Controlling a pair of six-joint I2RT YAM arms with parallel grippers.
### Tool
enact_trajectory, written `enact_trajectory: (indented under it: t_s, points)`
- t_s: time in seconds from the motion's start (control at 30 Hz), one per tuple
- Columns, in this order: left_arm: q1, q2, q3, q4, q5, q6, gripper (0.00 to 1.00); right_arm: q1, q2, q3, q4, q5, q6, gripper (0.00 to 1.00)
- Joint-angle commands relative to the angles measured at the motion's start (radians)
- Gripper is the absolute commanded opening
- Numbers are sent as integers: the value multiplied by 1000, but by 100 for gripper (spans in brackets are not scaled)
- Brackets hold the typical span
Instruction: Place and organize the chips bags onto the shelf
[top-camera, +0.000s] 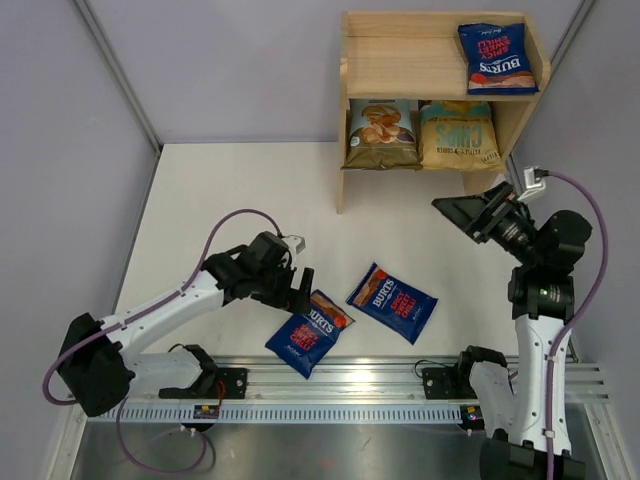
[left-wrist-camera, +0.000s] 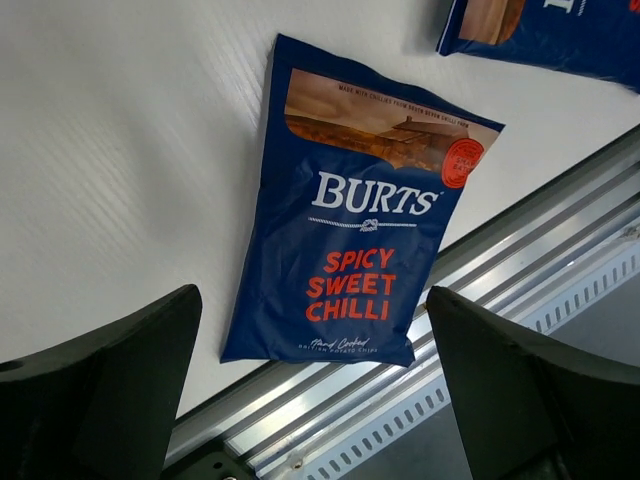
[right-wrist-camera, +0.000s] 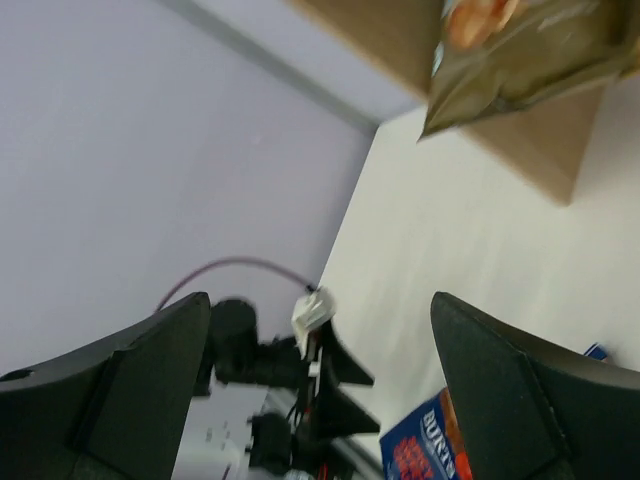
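BURTS bags (top-camera: 497, 58) (top-camera: 392, 302) (top-camera: 309, 335): 3 | yellow bag (top-camera: 459, 135): 1 | pale-blue bag (top-camera: 382, 133): 1 | shelf (top-camera: 400, 60): 1

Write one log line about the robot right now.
left gripper: open, facing near BURTS bag | right gripper: open, empty | shelf: three bags | table: two BURTS bags

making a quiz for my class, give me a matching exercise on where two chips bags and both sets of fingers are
1 golden-yellow bag
2 pale blue bag
3 left fingers
4 right fingers

a lower tier of the shelf, left side
b open, aimed at a BURTS bag on the table
c lower tier, right side
d open, empty, raised near the shelf

Pairs: 1-c, 2-a, 3-b, 4-d
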Motion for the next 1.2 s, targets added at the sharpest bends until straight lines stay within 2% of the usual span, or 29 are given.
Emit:
enact_trajectory:
  t_s: [0.0,0.1,0.13,0.2,0.33,0.47,0.5,0.57,0.67,0.77,0.83,0.97,1.17]
  points:
    - [2,68,13,53,56,8,99,81,-21,-87,174,-261,-5,99]
    - [2,166,6,76,50,1,93,138,-80,-104,65,-275,-94,98]
    - [2,192,1,87,50,-2,87,147,-112,-109,56,-275,-109,98]
    - [2,261,-13,130,80,-10,77,181,-140,-114,53,-275,-119,99]
    - [-27,337,-40,179,103,-21,70,217,-173,-106,40,-289,-136,99]
    - [-47,370,-56,216,100,-39,56,221,-192,-118,57,-280,-122,98]
    - [-50,375,-57,223,97,-45,42,221,-195,-133,63,-281,-113,98]
    - [-57,383,-63,234,84,-55,28,221,-204,-149,79,-284,-97,98]
    - [-62,357,-73,256,59,-91,17,221,-219,-202,83,-264,-84,98]
    - [-62,285,-74,274,7,-122,1,221,-229,-268,132,-251,-25,99]
    - [-64,233,-77,282,-22,-163,0,223,-229,-348,242,-241,42,100]
    - [-62,40,-94,311,-97,-274,0,266,-247,-483,310,-146,96,99]
    - [-65,-214,-120,355,-200,-439,0,471,-250,-630,462,44,110,100]
